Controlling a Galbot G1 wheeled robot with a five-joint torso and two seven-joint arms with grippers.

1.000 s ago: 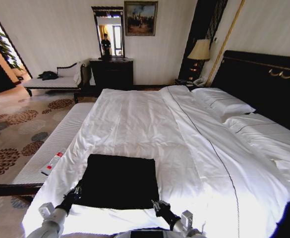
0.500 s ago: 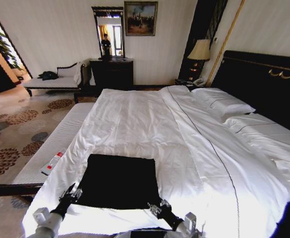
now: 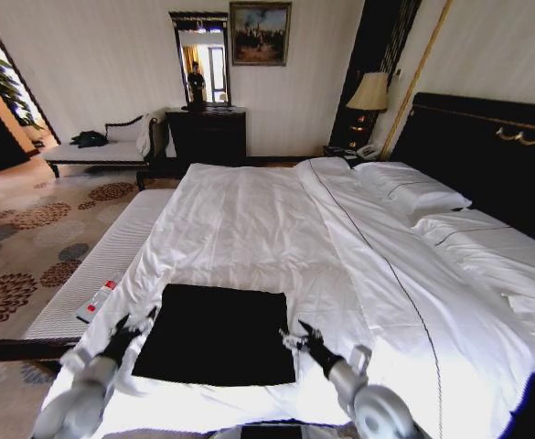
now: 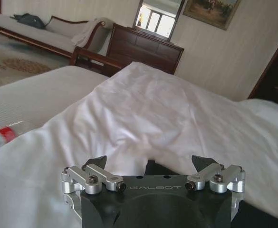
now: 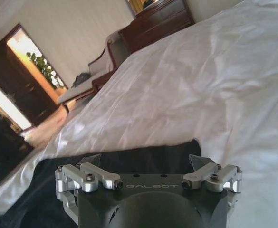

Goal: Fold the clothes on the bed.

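T-shirt (image 3: 217, 332) folded flat, near foot of bed (image 3: 276, 229). Left gripper (image 3: 132, 326) and right gripper (image 3: 302, 337) flank it, fingers spread, grasping nothing.

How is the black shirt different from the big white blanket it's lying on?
The T-shirt is black; the duvet is white. The T-shirt is small, a folded rectangle near the bed's foot edge; the duvet covers most of the bed. The T-shirt lies smooth; the duvet shows wrinkles. Both are soft fabric lying flat.
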